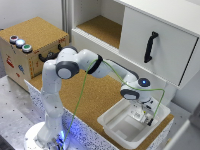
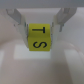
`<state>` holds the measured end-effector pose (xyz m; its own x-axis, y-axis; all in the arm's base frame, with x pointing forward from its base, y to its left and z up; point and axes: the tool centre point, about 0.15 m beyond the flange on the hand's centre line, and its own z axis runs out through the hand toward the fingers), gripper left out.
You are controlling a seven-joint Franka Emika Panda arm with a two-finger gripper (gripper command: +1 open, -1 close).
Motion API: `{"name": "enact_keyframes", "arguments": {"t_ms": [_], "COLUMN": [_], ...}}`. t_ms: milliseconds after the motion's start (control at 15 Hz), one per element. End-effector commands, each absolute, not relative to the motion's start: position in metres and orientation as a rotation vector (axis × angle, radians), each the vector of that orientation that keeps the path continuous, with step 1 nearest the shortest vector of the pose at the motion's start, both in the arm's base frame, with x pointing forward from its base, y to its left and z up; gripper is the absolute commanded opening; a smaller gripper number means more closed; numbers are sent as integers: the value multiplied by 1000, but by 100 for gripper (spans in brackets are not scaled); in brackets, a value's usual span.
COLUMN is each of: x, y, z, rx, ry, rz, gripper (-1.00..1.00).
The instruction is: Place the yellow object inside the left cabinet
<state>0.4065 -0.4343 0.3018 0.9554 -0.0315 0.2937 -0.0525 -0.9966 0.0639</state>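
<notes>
We note the yellow object (image 2: 39,36) is a small yellow cube with black letters, a T on its upper face and an S on the face toward the wrist camera; it sits between the two fingers (image 2: 19,22) of the gripper (image 2: 40,30), which press its opposite sides, so we record the gripper as closed on the cube. In the wrist view pale white surfaces lie below the cube; in the exterior view the gripper (image 1: 146,111) is down inside the white bin (image 1: 112,124) at the near end of the cork worktop (image 1: 92,95), and the cube itself is too small to make out there. The cube is held clear of the bin floor. The left cabinet (image 1: 102,27), open with a cork floor, is well apart, toward the exterior view's upper left; the white door (image 1: 155,47) with its black handle (image 1: 150,47) stands to its right. Judgement: the step in hand is lift and carry. We would raise straight up until clear of the bin wall, keep the grip firm since the cube is held only on two faces, swing wide of the door and handle, then enter the opening from the front and lower onto the cork before releasing.
</notes>
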Motion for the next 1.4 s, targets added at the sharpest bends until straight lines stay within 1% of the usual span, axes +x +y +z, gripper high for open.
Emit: {"name": "enact_keyframes", "arguments": {"t_ms": [0,333,600,733,1067,1333], "x": [416,433,448,450,452,444], "y": [-380,-320,-252,-224,-151,-89], "z": [367,396,415,417,406,396], "rx": [2996,2963,2911,2887,2924,2980], "ry": [-206,-353,-332,-296,-128,34], "rz": [501,515,525,513,474,468], "gripper": [-100,-100,-100,-100,-100,-100]}}
